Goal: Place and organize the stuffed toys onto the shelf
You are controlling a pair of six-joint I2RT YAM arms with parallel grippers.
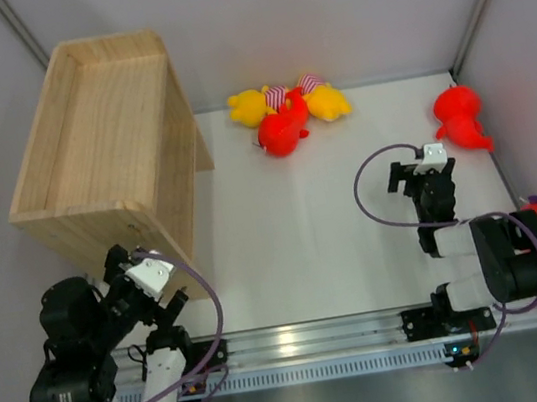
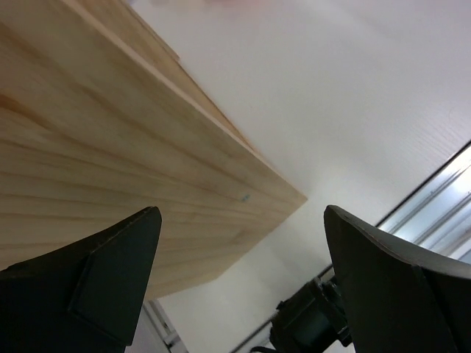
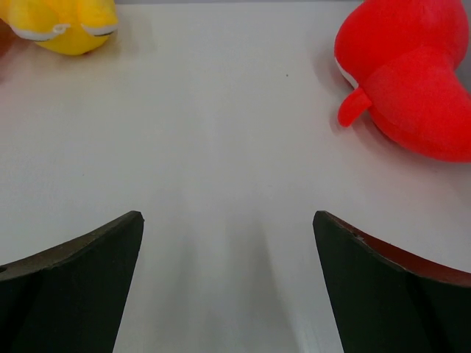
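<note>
We are reading the right gripper [image 3: 228, 220] as open, empty — a shark [image 3: 412, 88] is lying ahead-right of it, nearer this arm; the left gripper [image 2: 243, 213], also open, is hovering beside the shelf [image 1: 176, 154].

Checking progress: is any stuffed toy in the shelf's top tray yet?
No, the top view shows the shelf's tray bare, the stuffed toys lying on the table.

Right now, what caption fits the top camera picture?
Five stuffed toys lie on the table, none on the wooden shelf yet.
</note>
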